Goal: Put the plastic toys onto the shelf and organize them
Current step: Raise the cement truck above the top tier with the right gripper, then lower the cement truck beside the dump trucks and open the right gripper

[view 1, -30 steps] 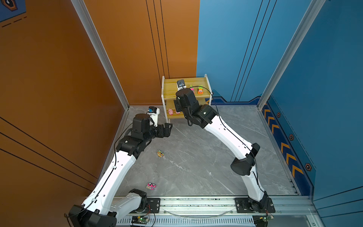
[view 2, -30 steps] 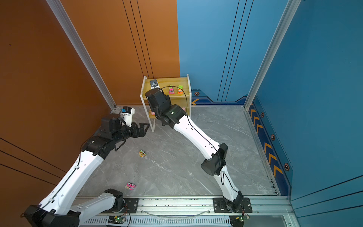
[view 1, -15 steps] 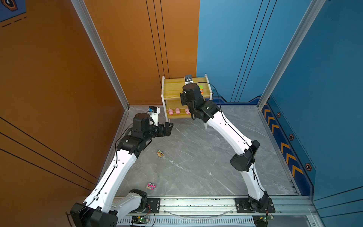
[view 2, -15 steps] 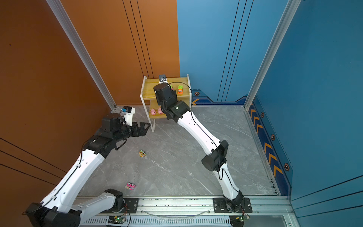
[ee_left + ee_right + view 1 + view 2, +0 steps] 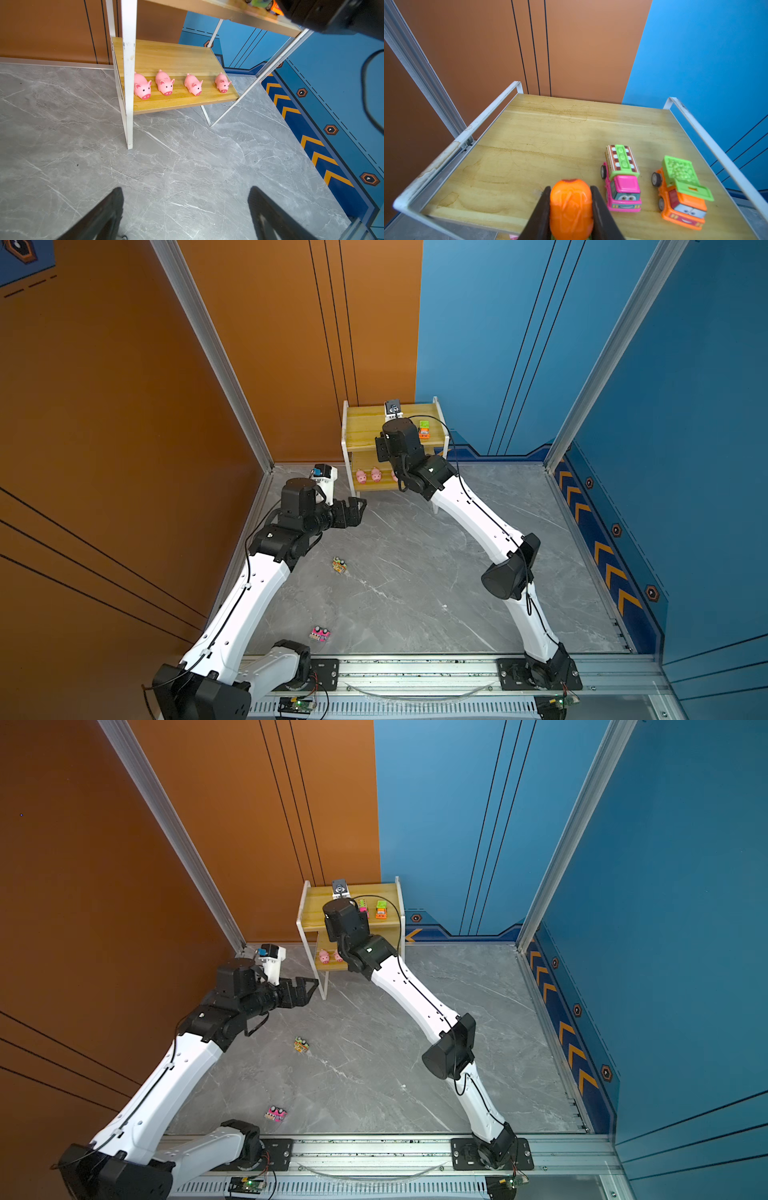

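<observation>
Now, the small orange-topped plastic toy vehicle (image 5: 571, 207) is clamped between the two dark fingers of the right end effector (image 5: 570, 188). It is held over the front part of the top yellowish wooden board of the white-framed two-tier shelf (image 5: 542, 133). Whether its wheels touch the board cannot be told.

Just beside the end effector, on the same board, stands a pink cartoon truck (image 5: 622, 182) with a green roof. Past that is an orange truck (image 5: 679, 191) with a green tipper bed. On the lower board, beneath this end effector, four round pink pigs (image 5: 165, 84) stand in a row.

The left end effector (image 5: 185, 189) hangs with its jaws wide apart and nothing between them. It is high over the grey marble counter (image 5: 187, 166) in front of the shelf, well apart from the right one. Nearer the robot's bases on the counter lie a green and orange vehicle (image 5: 340, 565) and a pink vehicle (image 5: 319, 634).

The release looks like the risky part. The held toy is near the board's front edge, where no raised rail shows, so a tilted or high drop could send it rolling or bouncing off. The opening fingers might also nudge the pink cartoon truck and set it rolling.
</observation>
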Available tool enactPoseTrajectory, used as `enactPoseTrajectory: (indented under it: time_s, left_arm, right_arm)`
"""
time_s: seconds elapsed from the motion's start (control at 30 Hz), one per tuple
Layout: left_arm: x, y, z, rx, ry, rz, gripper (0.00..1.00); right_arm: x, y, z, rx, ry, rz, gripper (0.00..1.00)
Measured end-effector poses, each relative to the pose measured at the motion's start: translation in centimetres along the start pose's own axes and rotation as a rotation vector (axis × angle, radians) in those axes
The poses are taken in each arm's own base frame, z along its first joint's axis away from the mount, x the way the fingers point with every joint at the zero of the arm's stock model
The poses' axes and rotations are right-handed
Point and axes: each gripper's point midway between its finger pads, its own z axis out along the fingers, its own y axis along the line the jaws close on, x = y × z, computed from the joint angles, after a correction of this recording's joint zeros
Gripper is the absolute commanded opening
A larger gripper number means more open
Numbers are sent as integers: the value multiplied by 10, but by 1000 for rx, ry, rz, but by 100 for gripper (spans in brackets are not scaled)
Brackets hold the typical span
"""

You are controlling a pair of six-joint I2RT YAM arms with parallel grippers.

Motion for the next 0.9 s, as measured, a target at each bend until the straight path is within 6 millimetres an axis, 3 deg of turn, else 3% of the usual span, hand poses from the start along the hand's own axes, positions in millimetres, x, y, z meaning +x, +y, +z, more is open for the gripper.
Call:
enactPoseTrajectory:
  time_s: [0.33, 0.6, 0.9]
  left_arm:
    - [-2, 2, 0, 2, -4, -15, 94]
    - [-2, 3, 0, 6, -1, -30, 94]
    - [-2, 6, 0, 3, -3, -41, 94]
  right_arm:
    - [-2, -4, 8, 6, -22, 10, 28]
    - [7, -2, 17, 4, -14, 3, 31]
    - [3, 3, 23, -15, -41, 14, 48]
